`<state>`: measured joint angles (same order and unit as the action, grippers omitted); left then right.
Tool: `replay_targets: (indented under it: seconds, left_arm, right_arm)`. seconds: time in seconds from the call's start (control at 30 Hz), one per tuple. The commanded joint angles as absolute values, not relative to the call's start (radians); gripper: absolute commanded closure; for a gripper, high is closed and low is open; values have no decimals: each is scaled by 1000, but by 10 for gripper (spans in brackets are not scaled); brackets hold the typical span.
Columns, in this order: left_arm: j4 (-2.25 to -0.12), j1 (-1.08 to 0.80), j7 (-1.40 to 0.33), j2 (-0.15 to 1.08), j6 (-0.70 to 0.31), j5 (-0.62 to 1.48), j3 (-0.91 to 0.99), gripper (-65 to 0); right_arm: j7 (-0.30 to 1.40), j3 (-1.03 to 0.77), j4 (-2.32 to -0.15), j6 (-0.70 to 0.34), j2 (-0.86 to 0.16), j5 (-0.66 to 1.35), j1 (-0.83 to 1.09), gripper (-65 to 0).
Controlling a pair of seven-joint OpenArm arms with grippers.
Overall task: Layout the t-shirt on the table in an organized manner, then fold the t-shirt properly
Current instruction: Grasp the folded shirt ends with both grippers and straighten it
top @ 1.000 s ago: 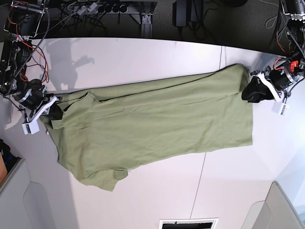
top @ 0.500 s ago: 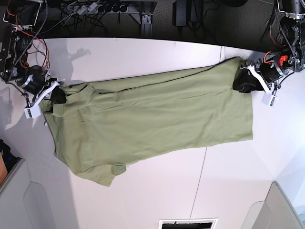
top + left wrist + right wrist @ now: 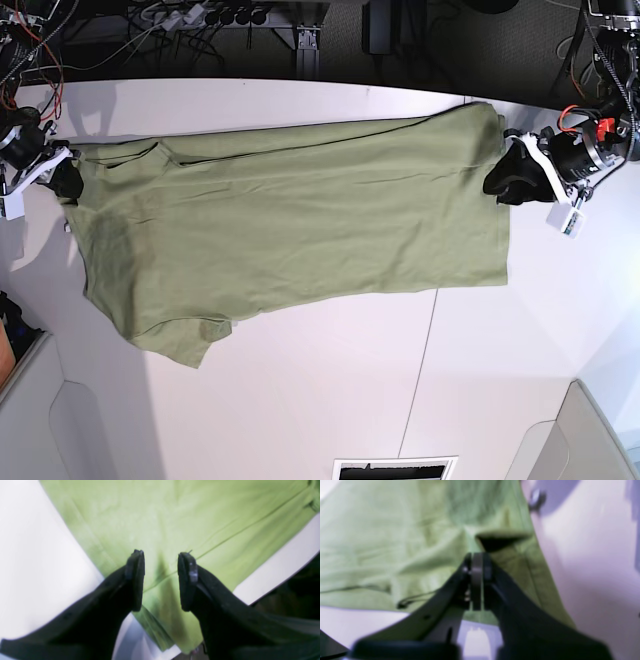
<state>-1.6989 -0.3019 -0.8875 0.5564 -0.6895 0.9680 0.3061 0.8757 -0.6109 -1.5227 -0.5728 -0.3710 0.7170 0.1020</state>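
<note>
The olive-green t-shirt [image 3: 290,220] lies spread lengthwise across the white table [image 3: 320,400], its far edge pulled nearly straight. My right gripper [image 3: 62,180] is at the shirt's left end. In the right wrist view its fingers [image 3: 477,555] are pressed together, and the t-shirt [image 3: 395,530] tents up in a fold at their tips. My left gripper [image 3: 497,185] is at the shirt's right end. There the fingers [image 3: 161,553] stand apart over the hem of the t-shirt [image 3: 175,517], which shows flat in the gap between them.
Cables and power strips [image 3: 190,18] hang beyond the table's far edge. Both arm bases sit at the far corners, and the table edge [image 3: 275,567] runs close to my left gripper. A dark seam [image 3: 435,300] crosses the tabletop. Grey panels fill the near corners, with a vent [image 3: 395,468] between them.
Both grippers have moved toward the far edge, the right one also outward to the left. The shirt slid up and left with them and now lies flatter and straighter.
</note>
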Motion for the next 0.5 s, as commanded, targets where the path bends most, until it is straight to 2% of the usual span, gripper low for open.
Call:
replay_targets:
  seconds: [0.0, 0.07, 0.23, 0.37, 0.47]
  left_arm:
    - [-1723, -305, -878, 585, -698, 1002, 328, -254]
    - [-1726, -313, -875, 596, -698, 1010, 353, -254]
    - [-1725, -313, -863, 616, -698, 1001, 394, -257]
    - [-1713, -310, -806, 646, -698, 956, 394, -362]
    - [-1668, -264, -783, 655, -698, 948, 392, -370]
  right_arm:
    - [875, -633, -1555, -572, -391, 756, 92, -139]
    - [884, -661, -1579, -572, -391, 780, 92, -197]
    - [863, -703, -1593, -572, -405, 812, 91, -198]
    - [830, -703, -1593, -572, -407, 797, 78, -198]
    - [797, -702, -1588, -561, -408, 756, 32, -201]
